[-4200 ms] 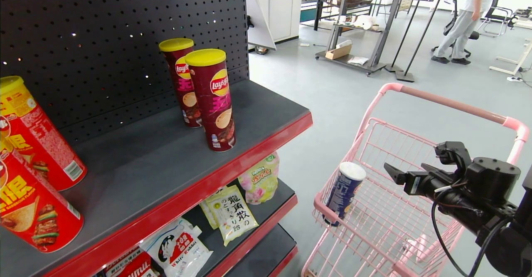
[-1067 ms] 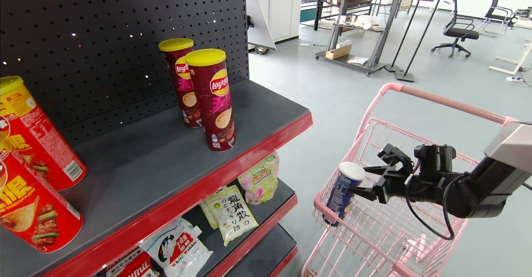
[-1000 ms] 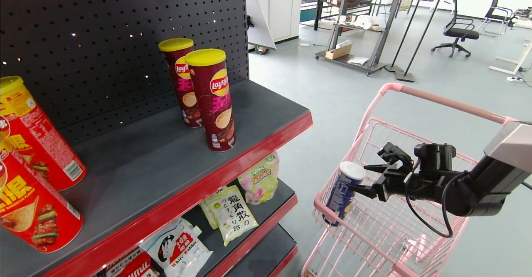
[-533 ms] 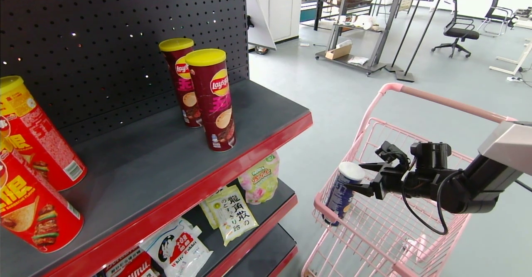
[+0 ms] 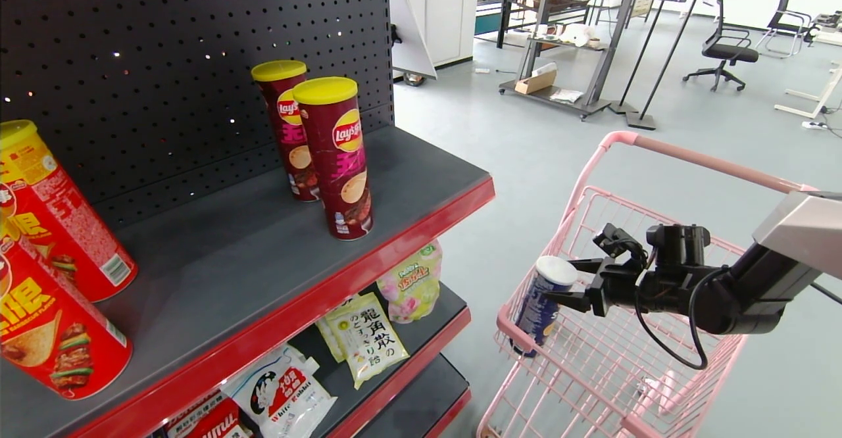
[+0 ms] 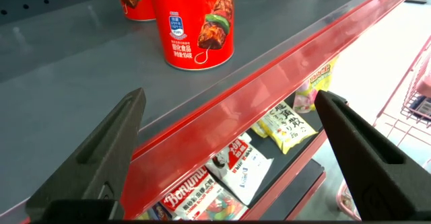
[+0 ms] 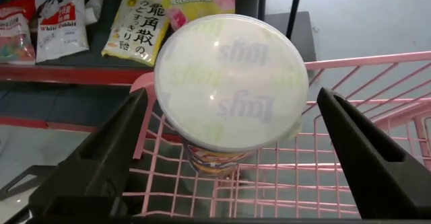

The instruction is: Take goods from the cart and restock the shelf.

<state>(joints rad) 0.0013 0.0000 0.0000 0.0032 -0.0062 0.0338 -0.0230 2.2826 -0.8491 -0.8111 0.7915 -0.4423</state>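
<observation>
The grasp is judged to be the step in hand. The right gripper (image 5: 559,280) is held at the lidded top of the blue chip can (image 5: 541,310), with its jaws spread apart on either side and not yet clamped. The can stands tilted in the corner of the pink cart (image 5: 587,173) nearest the shelf (image 5: 263,247). Next, the jaws should be closed below the lid and the can lifted clear of the wire wall. The left gripper (image 6: 229,150) is held by the shelf's red front edge, jaws apart.
</observation>
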